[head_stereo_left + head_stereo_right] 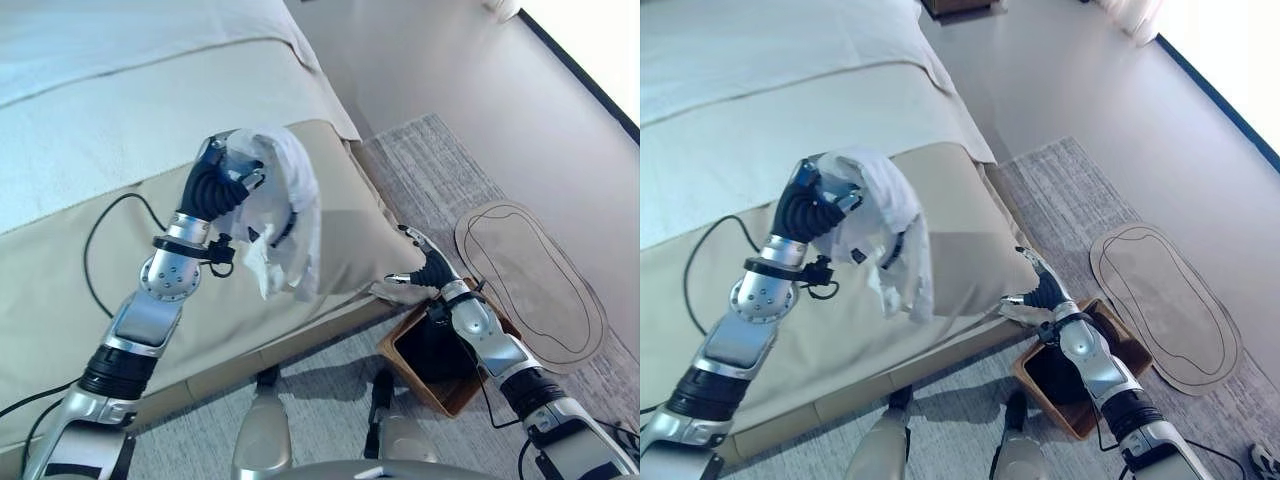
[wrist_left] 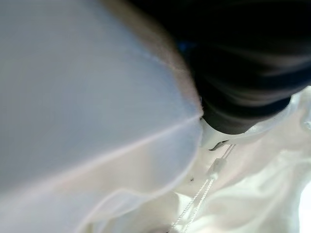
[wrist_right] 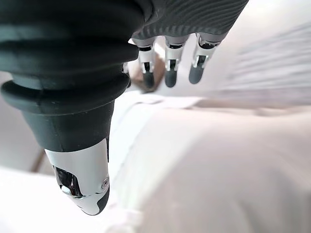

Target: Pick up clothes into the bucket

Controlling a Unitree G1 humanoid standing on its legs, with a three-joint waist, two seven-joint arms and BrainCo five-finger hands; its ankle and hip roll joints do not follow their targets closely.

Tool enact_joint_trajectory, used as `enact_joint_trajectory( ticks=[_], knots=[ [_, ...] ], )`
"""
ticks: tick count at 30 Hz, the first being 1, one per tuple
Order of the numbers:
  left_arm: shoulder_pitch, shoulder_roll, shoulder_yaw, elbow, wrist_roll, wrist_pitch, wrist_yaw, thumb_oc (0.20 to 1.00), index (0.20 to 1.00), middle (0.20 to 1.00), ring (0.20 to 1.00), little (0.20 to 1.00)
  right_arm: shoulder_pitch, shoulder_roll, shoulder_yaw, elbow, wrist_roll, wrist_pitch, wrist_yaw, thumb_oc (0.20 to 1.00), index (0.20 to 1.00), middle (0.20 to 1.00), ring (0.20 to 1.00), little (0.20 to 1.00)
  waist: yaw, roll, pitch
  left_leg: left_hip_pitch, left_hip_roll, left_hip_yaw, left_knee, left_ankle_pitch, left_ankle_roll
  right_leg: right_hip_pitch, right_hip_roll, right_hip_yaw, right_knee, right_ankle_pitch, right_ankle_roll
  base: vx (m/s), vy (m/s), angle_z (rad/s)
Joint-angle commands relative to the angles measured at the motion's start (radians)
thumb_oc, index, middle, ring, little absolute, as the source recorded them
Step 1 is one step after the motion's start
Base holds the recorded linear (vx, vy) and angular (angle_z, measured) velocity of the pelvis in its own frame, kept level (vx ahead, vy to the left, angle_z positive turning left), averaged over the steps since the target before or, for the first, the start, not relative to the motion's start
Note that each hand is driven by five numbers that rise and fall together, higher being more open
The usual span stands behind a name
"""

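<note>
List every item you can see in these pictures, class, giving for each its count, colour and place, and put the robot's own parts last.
white garment: one, white, held up in the air above the bed's edge, hanging from the left hand.
bed: one, cream and beige covers, filling the left and upper part of the head views.
bucket: one, brown with a dark inside, on the floor beside the bed's corner, under the right arm.
rug: one, grey, on the floor beside the bed.
mat: one, beige oval with a dark outline, on the rug past the bucket.
left hand: one, raised, fingers curled in the white garment.
right hand: one, fingers relaxed, above the bucket near the bed's corner.
</note>
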Motion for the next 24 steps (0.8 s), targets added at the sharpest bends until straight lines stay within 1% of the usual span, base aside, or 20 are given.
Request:
enact_joint_trajectory(
  ticks=[1,2,3,5,7,8,11,13,14,15,18,19,20,21,24],
  knots=[
    [-0.093,-0.052,-0.061,-0.027,-0.123,-0.057,-0.043,0.200,0.200,0.200,0.200,0.200,-0.091,0.021,0.088,-0.057,-0.006,-0.033,0.030,1.000,1.000,1.000,1.000,1.000,0.005,0.009,-0.115,0.018,0.024,0.039,-0.050,0.049,0.027,0.033,-0.017,0.000,0.040,-0.026,0.017,0.07,-0.023,-0.12],
    [-0.093,-0.052,-0.060,-0.027,-0.124,-0.057,-0.044,0.200,0.200,0.200,0.200,0.200,-0.092,0.021,0.089,-0.057,-0.006,-0.032,0.030,1.000,1.000,1.000,1.000,1.000,0.005,0.009,-0.113,0.020,0.024,0.040,-0.050,0.049,0.027,0.035,-0.017,0.000,0.039,-0.026,0.017,0.07,-0.030,-0.17],
    [-0.115,-0.072,-0.093,-0.036,-0.144,-0.049,-0.061,0.200,0.200,0.200,0.200,0.200,-0.119,0.039,0.132,-0.075,-0.004,-0.031,0.057,1.000,1.000,1.000,1.000,1.000,0.005,0.011,-0.129,0.039,0.026,0.044,-0.053,0.044,0.027,0.051,-0.014,0.003,0.035,-0.030,0.015,0.05,-0.025,-0.13],
    [-0.128,-0.085,-0.110,-0.033,-0.154,-0.044,-0.067,0.200,0.200,0.200,0.200,0.200,-0.132,0.050,0.152,-0.084,0.004,-0.029,0.072,1.000,1.000,1.000,1.000,1.000,0.004,0.012,-0.134,0.048,0.028,0.046,-0.057,0.042,0.027,0.062,-0.012,0.003,0.030,-0.032,0.014,0.07,-0.029,-0.06],
    [-0.165,-0.110,-0.155,-0.031,-0.150,-0.032,-0.078,0.200,0.200,0.200,0.200,0.200,-0.141,0.080,0.202,-0.103,0.045,-0.025,0.123,1.000,1.000,1.000,1.000,1.000,0.001,0.015,-0.154,0.069,0.031,0.049,-0.066,0.039,0.026,0.081,-0.009,0.003,0.025,-0.039,0.013,0.08,-0.029,0.00],
    [-0.167,-0.110,-0.156,-0.030,-0.150,-0.032,-0.078,0.200,0.200,0.200,0.200,0.200,-0.142,0.080,0.202,-0.103,0.046,-0.025,0.124,1.000,1.000,1.000,1.000,1.000,0.001,0.015,-0.153,0.070,0.031,0.049,-0.067,0.039,0.026,0.082,-0.009,0.002,0.024,-0.039,0.013,0.05,-0.016,0.01],
    [-0.202,-0.142,-0.207,-0.024,-0.163,-0.015,-0.098,0.200,0.200,0.200,0.200,0.200,-0.144,0.114,0.253,-0.112,0.097,-0.014,0.178,1.000,1.000,1.000,1.000,1.000,-0.003,0.020,-0.174,0.091,0.032,0.051,-0.074,0.035,0.025,0.101,-0.007,0.001,0.017,-0.043,0.010,0.07,-0.016,0.00],
    [-0.211,-0.150,-0.216,-0.028,-0.165,-0.014,-0.098,0.200,0.200,0.200,0.200,0.200,-0.145,0.122,0.260,-0.113,0.107,-0.011,0.182,1.000,1.000,1.000,1.000,1.000,-0.004,0.021,-0.178,0.094,0.031,0.050,-0.075,0.034,0.026,0.104,-0.007,0.001,0.015,-0.043,0.010,0.02,-0.002,0.00],
    [-0.218,-0.166,-0.226,-0.033,-0.191,-0.010,-0.104,0.200,0.200,0.200,0.200,0.200,-0.144,0.139,0.271,-0.111,0.121,-0.007,0.186,1.000,1.000,1.000,1.000,1.000,-0.006,0.022,-0.184,0.092,0.030,0.050,-0.071,0.040,0.028,0.102,-0.009,0.003,0.015,-0.036,0.010,0.04,-0.011,0.01],
    [-0.217,-0.166,-0.227,-0.033,-0.192,-0.010,-0.104,0.200,0.200,0.200,0.200,0.200,-0.144,0.139,0.271,-0.111,0.121,-0.008,0.186,1.000,1.000,1.000,1.000,1.000,-0.006,0.022,-0.185,0.098,0.032,0.051,-0.075,0.032,0.026,0.108,-0.007,0.002,0.013,-0.043,0.010,0.00,0.000,0.00],
    [-0.240,-0.201,-0.250,-0.047,-0.228,-0.003,-0.110,0.200,0.200,0.200,0.200,0.200,-0.147,0.170,0.294,-0.096,0.148,-0.001,0.197,1.000,1.000,1.000,1.000,1.000,-0.009,0.024,-0.192,0.100,0.027,0.053,-0.070,0.035,0.030,0.111,-0.007,0.007,0.012,-0.037,0.009,0.00,0.000,0.00],
    [-0.240,-0.201,-0.250,-0.047,-0.228,-0.003,-0.110,0.200,0.200,0.200,0.200,0.200,-0.147,0.170,0.294,-0.096,0.149,-0.001,0.197,0.928,0.928,0.928,0.928,0.928,-0.009,0.024,-0.192,0.100,0.027,0.053,-0.070,0.035,0.030,0.112,-0.007,0.007,0.012,-0.037,0.009,0.00,0.000,0.00],
    [-0.243,-0.208,-0.258,-0.050,-0.238,-0.001,-0.116,0.200,0.200,0.200,0.200,0.200,-0.145,0.172,0.299,-0.099,0.153,-0.001,0.203,0.429,0.429,0.429,0.429,0.429,-0.010,0.023,-0.196,0.104,0.027,0.054,-0.070,0.032,0.031,0.115,-0.006,0.006,0.012,-0.039,0.009,0.00,0.000,0.00],
    [-0.244,-0.213,-0.260,-0.050,-0.246,0.002,-0.120,0.200,0.200,0.200,0.200,0.200,-0.142,0.170,0.300,-0.099,0.156,0.000,0.206,0.200,0.200,0.200,0.200,0.200,-0.011,0.023,-0.199,0.106,0.026,0.055,-0.069,0.031,0.032,0.116,-0.006,0.007,0.012,-0.039,0.009,0.00,0.000,0.00],
    [-0.241,-0.212,-0.259,-0.049,-0.252,0.001,-0.124,0.200,0.200,0.200,0.200,0.200,-0.124,0.159,0.290,-0.099,0.172,-0.002,0.206,0.200,0.200,0.200,0.200,0.200,-0.012,0.021,-0.204,0.110,0.027,0.054,-0.069,0.029,0.031,0.121,-0.007,0.006,0.012,-0.040,0.010,0.00,0.000,0.00]
  ],
)
